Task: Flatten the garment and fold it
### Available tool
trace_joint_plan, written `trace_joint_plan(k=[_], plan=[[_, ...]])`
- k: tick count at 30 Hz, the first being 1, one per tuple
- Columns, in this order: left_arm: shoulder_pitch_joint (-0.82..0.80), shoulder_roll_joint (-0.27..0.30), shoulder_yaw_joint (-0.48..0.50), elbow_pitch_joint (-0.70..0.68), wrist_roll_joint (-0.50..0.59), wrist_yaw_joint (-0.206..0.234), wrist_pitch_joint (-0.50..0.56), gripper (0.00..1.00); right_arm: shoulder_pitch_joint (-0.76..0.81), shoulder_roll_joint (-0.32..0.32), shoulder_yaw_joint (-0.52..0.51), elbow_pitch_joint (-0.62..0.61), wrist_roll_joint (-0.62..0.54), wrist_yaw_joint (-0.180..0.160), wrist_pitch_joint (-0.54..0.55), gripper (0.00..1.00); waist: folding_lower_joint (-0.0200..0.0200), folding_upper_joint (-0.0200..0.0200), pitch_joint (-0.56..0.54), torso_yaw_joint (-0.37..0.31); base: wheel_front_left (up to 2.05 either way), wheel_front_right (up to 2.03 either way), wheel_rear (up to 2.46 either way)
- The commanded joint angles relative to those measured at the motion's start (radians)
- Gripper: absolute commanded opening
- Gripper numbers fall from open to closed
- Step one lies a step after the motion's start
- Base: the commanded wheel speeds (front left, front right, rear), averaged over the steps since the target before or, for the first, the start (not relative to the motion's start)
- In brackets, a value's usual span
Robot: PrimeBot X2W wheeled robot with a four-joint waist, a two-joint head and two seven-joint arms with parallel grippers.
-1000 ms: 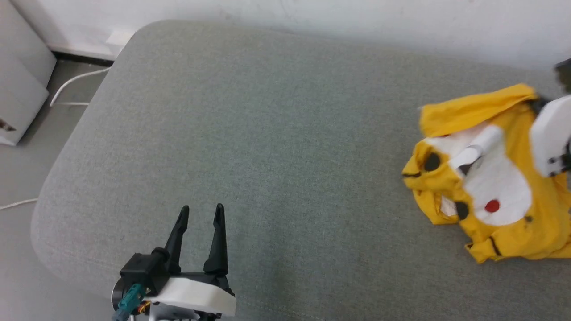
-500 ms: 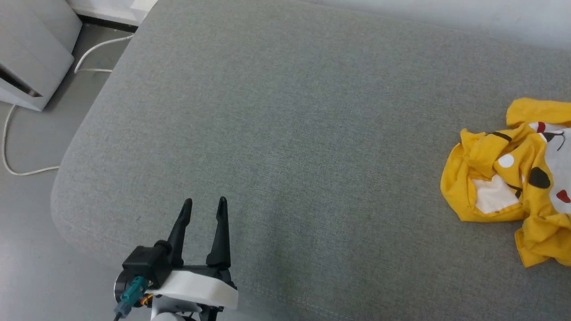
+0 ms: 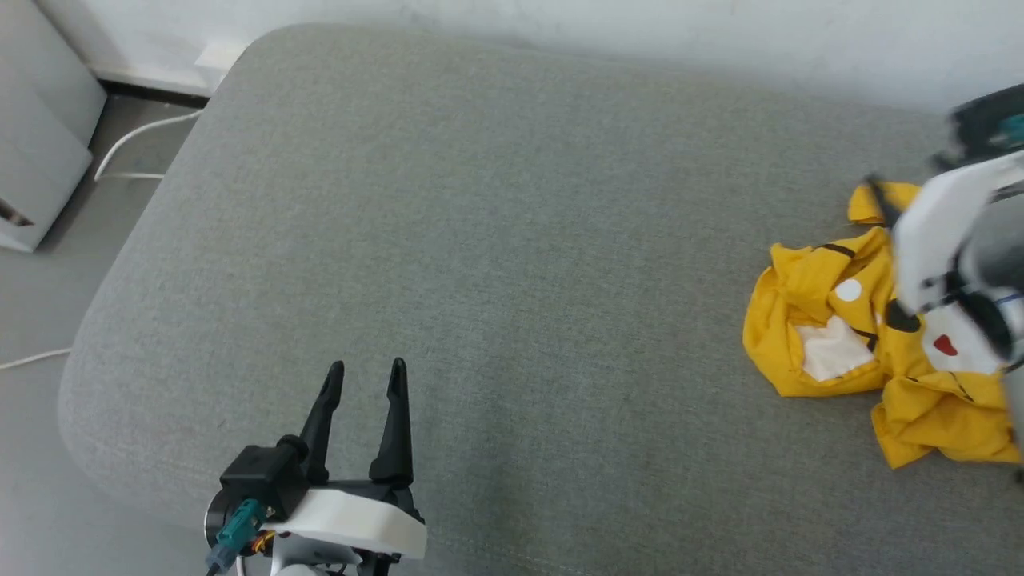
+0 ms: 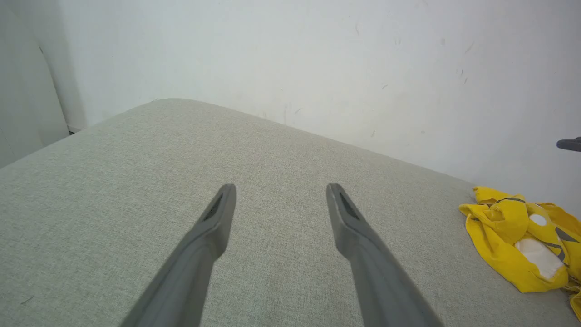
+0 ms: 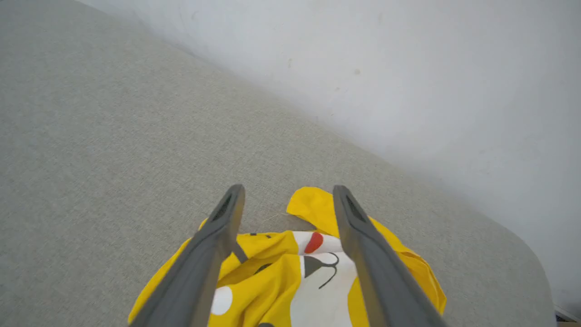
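The garment (image 3: 800, 312) is a bright yellow T-shirt with white patches, black lines and a red dot. It lies crumpled at the right end of the grey cushion (image 3: 512, 240), and I also see the shirt (image 4: 513, 236) at the right of the left wrist view. My right forearm (image 3: 944, 224) is blurred above it. In the right wrist view my right gripper (image 5: 288, 188) stands open just over the garment (image 5: 272, 268), with nothing between its fingers. My left gripper (image 3: 364, 368) is open near the front left edge, far from the shirt, its fingers (image 4: 218, 218) over bare fabric.
A white wall (image 4: 290, 68) runs along the cushion's far edge. The cushion's left end is rounded, with floor beyond it. On that floor lie a white cable (image 3: 128, 144) and a pale cabinet (image 3: 40, 160).
My right gripper has opened and let go of the garment, which dropped into a crumpled heap. The head camera shifted slightly. My left gripper has kept its place.
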Motion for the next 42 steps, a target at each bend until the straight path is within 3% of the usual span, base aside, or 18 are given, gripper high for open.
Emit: trace_joint_plan(k=[1,5,10,19,20,21,22,23,31,42], plan=[[0.003,-0.001,-0.001,-0.001,0.002,-0.002,-0.005,1.00,0.032,0.017,0.043,-0.029,0.046,-0.002,0.059,1.00,0.0001,0.0000,-0.011,-0.012,0.00,0.00,0.00],[0.000,-0.001,-0.013,-0.002,-0.008,-0.004,-0.005,1.00,0.104,0.040,0.091,-0.065,0.121,-0.002,0.167,1.00,0.0001,0.0000,0.002,0.003,0.00,0.00,0.00],[-0.011,-0.001,-0.024,0.000,-0.020,-0.001,-0.005,1.00,0.184,0.050,0.103,-0.053,0.135,-0.002,0.247,1.00,0.0001,0.0000,0.026,0.040,0.00,0.00,0.00],[-0.019,-0.001,-0.025,0.006,-0.024,-0.001,-0.005,1.00,0.219,0.091,0.064,0.046,0.051,-0.002,0.211,1.00,0.0001,0.0000,0.054,0.086,0.00,0.00,0.00],[-0.020,-0.001,-0.025,0.007,-0.024,0.000,-0.005,1.00,0.216,0.097,0.055,0.059,0.044,-0.002,0.202,0.66,0.0001,0.0000,0.056,0.088,0.00,0.00,0.00],[-0.021,-0.001,-0.025,0.007,-0.024,0.000,-0.005,1.00,0.213,0.102,0.052,0.069,0.035,-0.002,0.193,0.21,0.0001,0.0000,0.056,0.089,0.00,0.00,0.00],[-0.021,-0.001,-0.025,0.007,-0.024,0.000,-0.005,1.00,0.213,0.102,0.052,0.069,0.035,-0.002,0.193,0.21,0.0001,0.0000,0.056,0.089,0.00,0.00,0.00],[-0.023,-0.001,-0.025,0.007,-0.025,0.001,-0.005,1.00,0.208,0.104,0.052,0.077,0.023,-0.002,0.183,0.00,0.0001,0.0000,0.057,0.089,0.00,0.00,0.00],[-0.017,-0.001,-0.012,0.008,-0.020,0.005,-0.005,1.00,0.102,0.150,0.129,0.036,0.046,-0.002,0.097,0.00,0.0001,0.0000,0.026,0.047,0.00,0.00,0.00],[-0.017,-0.001,-0.018,0.014,-0.026,0.000,-0.005,1.00,0.001,0.305,0.476,-0.039,0.244,-0.002,0.093,0.00,0.0001,0.0000,0.003,0.042,0.00,0.00,0.00]])
